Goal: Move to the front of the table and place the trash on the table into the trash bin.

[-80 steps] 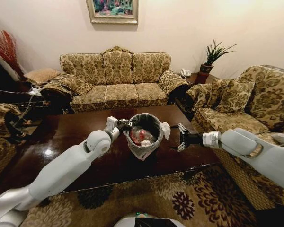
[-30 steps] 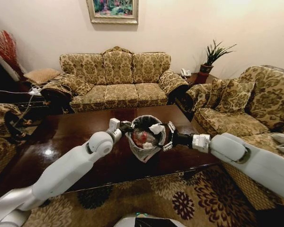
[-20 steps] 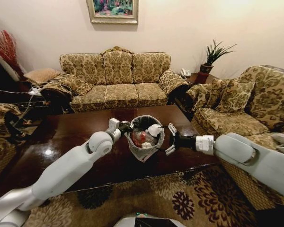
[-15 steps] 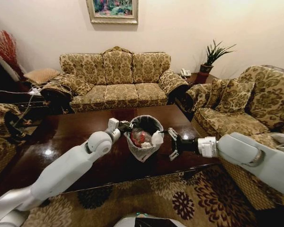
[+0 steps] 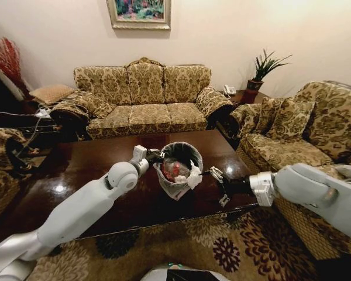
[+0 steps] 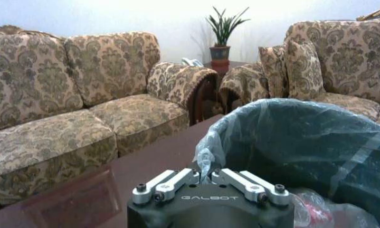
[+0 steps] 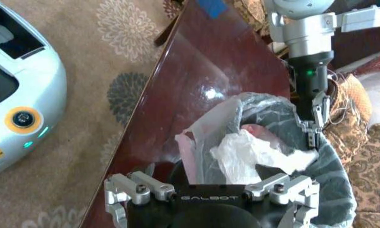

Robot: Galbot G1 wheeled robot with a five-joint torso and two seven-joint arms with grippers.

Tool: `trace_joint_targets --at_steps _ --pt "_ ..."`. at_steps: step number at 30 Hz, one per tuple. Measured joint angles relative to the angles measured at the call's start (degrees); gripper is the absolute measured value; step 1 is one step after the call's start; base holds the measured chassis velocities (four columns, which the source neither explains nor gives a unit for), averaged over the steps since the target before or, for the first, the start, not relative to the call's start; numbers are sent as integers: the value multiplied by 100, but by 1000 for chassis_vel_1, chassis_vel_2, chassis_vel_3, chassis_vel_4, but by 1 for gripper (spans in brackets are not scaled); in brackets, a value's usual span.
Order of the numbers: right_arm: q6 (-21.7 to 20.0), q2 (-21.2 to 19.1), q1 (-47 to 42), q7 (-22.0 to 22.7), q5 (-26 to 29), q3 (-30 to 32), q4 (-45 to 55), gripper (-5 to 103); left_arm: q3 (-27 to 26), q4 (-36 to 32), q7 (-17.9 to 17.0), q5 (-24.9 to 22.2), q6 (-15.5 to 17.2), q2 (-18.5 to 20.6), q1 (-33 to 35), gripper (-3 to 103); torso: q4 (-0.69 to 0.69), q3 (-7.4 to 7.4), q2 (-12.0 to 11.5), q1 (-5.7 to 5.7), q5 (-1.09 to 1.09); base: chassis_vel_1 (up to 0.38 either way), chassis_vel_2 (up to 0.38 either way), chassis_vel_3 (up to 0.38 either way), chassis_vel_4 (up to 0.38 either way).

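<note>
We see the trash bin (image 5: 178,168) standing on the desk (image 5: 93,170), our left pincer (image 5: 154,156) clenched on the liner at its rim. Our right pincer (image 5: 217,186), released and holding nothing, sits just beside the bin on its right. The white paper scrap (image 5: 194,175) hangs over the bin's rim, half in, with red trash (image 5: 173,168) inside the bin. We judge the scrap may slide out onto the desk if the liner is tugged, and the light bin may tip.
</note>
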Motion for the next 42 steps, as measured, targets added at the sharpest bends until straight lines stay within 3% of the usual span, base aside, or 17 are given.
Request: trace_joint_targets --at_steps 26,30,33,35,37,38,39,40,42 --pt "375 -579 144 -395 469 202 88 100 -237 297 26 19 14 171 91 4 1 0 0 0 -1 0 0 0 0" --pt "372 -641 223 -261 689 278 16 100 -243 357 23 19 1 167 60 4 -1 0 1 0 0 0 0 0 0" --pt "246 -379 247 437 1097 479 -325 100 -257 244 17 11 1 201 110 4 1 0 1 0 2 0 0 0 0" --pt "208 -329 246 572 1177 508 -384 100 -259 217 8 7 1 205 122 4 2 0 0 0 2 0 0 0 0" --pt "63 -143 186 1346 1737 538 -551 100 -289 111 -33 -4 1 216 182 4 1 0 1 1 0 0 0 0 0" --pt "63 -143 186 1346 1737 538 -551 100 -289 111 -33 -4 1 216 182 4 1 0 1 1 0 0 0 0 0" --pt "-42 -51 111 1930 2118 529 -584 100 -320 54 -63 -5 1 218 227 4 1 0 0 0 0 0 0 0 0" --pt "-94 -5 73 2236 2303 517 -584 100 -334 31 -78 -8 1 217 248 4 1 0 0 0 0 0 0 0 0" --pt "-425 259 -63 3727 3223 478 -462 100 -379 -71 -147 -37 1 184 327 4 1 0 1 0 1 0 0 0 0"
